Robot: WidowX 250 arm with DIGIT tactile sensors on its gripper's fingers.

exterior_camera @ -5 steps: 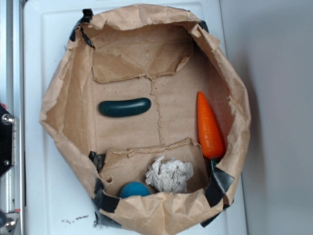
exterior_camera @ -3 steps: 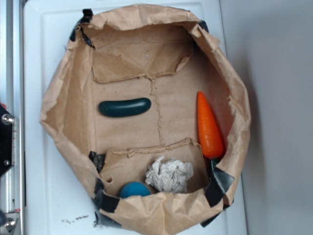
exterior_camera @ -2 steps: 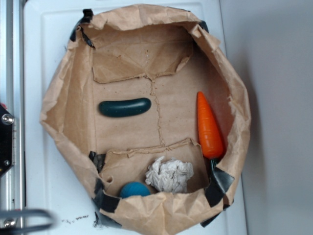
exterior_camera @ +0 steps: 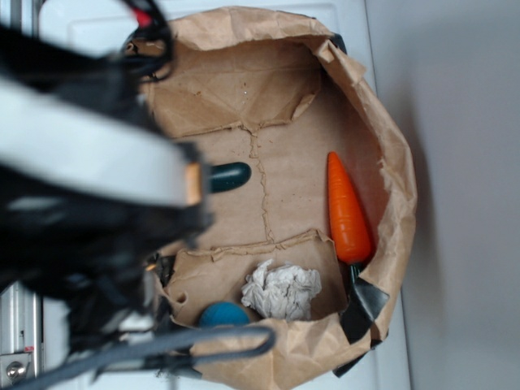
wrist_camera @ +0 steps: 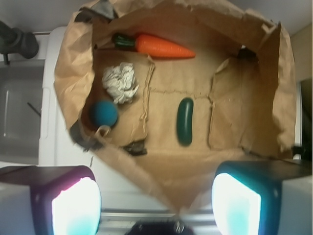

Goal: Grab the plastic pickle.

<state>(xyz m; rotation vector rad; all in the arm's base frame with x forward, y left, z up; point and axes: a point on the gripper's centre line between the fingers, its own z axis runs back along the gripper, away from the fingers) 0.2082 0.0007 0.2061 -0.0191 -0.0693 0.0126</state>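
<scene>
The plastic pickle [wrist_camera: 185, 121] is a glossy dark green sausage shape lying on the floor of a torn-open brown paper bag [wrist_camera: 254, 78]. In the wrist view it sits ahead of my gripper [wrist_camera: 156, 208] and slightly right of centre, well apart from it. The gripper is open, its two lit fingers [wrist_camera: 74, 205] wide apart over the bag's near edge with nothing between them. In the exterior view my blurred arm [exterior_camera: 89, 162] covers the bag's left side, and only the pickle's right end [exterior_camera: 231, 175] shows.
An orange carrot [exterior_camera: 348, 210] lies by the bag's right wall. A crumpled white paper wad [exterior_camera: 282, 290] and a teal-blue ball [exterior_camera: 223, 314] sit in the bag's lower pocket. The bag's raised paper walls [exterior_camera: 390, 162] ring everything. It rests on a white surface [exterior_camera: 349, 20].
My arm has swung in from the left edge of the exterior view and now covers the bag's left side and most of the pickle. The objects have not moved.
</scene>
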